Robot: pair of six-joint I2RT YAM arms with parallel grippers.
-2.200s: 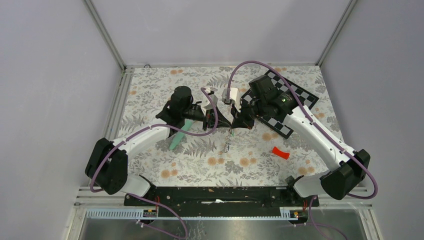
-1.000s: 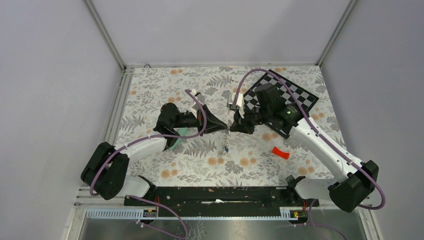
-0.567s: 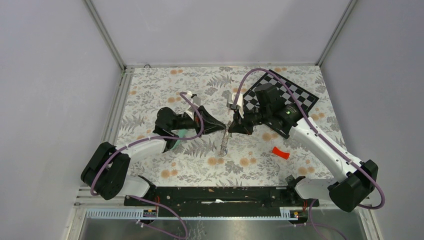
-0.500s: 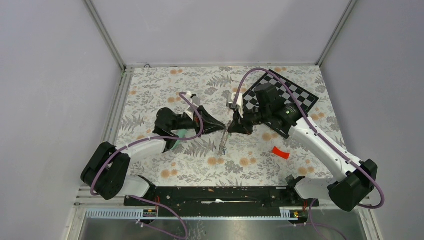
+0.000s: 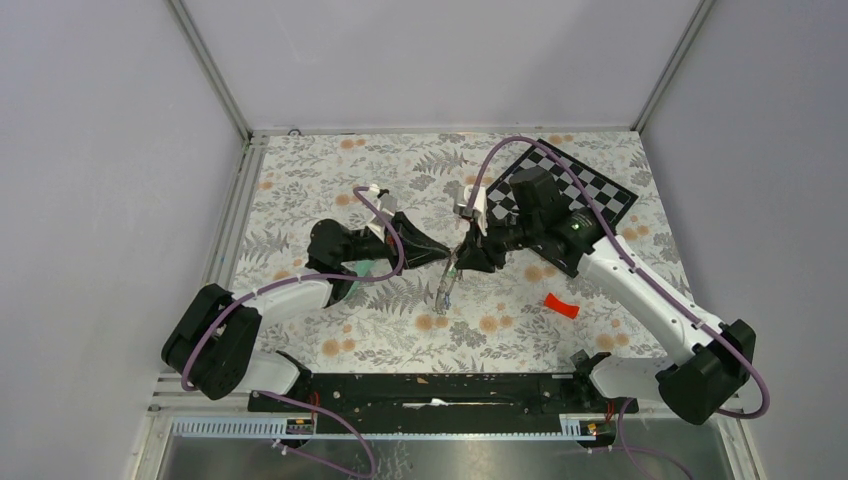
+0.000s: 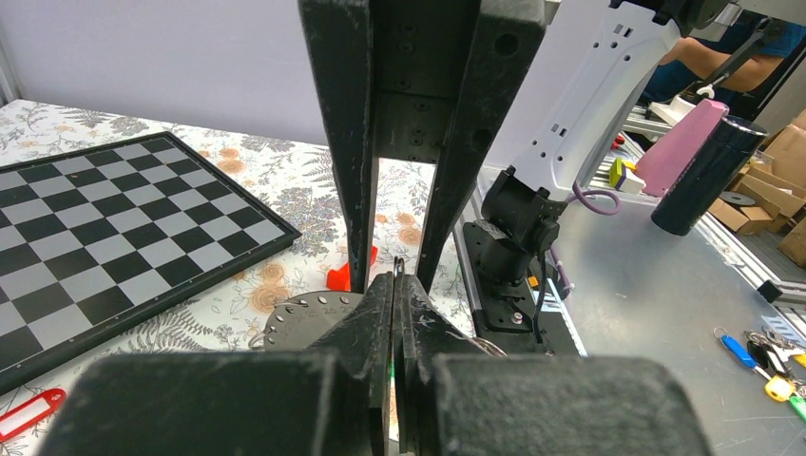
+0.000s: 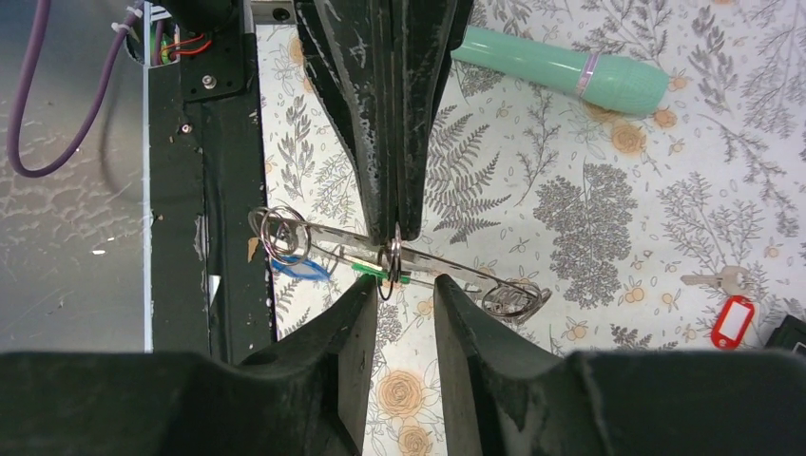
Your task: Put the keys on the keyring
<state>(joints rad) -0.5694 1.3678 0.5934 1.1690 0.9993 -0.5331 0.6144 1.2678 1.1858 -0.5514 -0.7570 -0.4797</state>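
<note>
My left gripper [image 5: 446,257] is shut on a thin wire loop of the keyring [image 6: 397,270], held above the table. In the right wrist view the keyring [image 7: 447,263] hangs edge-on from those shut fingers, with wire loops at both ends. A blue-tagged key [image 7: 295,269] and a green-tagged key [image 7: 374,272] hang on it. The ring's grey face [image 6: 304,318] shows in the left wrist view. My right gripper [image 7: 397,285] is open, its tips just below the held loop, facing the left gripper. A red-tagged key [image 7: 735,320] lies loose on the table.
A mint-green tube [image 7: 561,68] lies on the floral table under my left arm. A chessboard [image 5: 590,190] sits at the back right, partly under my right arm. A curved red plastic piece [image 5: 562,306] lies right of centre.
Both grippers have stayed about where they were, tip to tip. The hanging keyring bunch has swung a little left and tilted.
</note>
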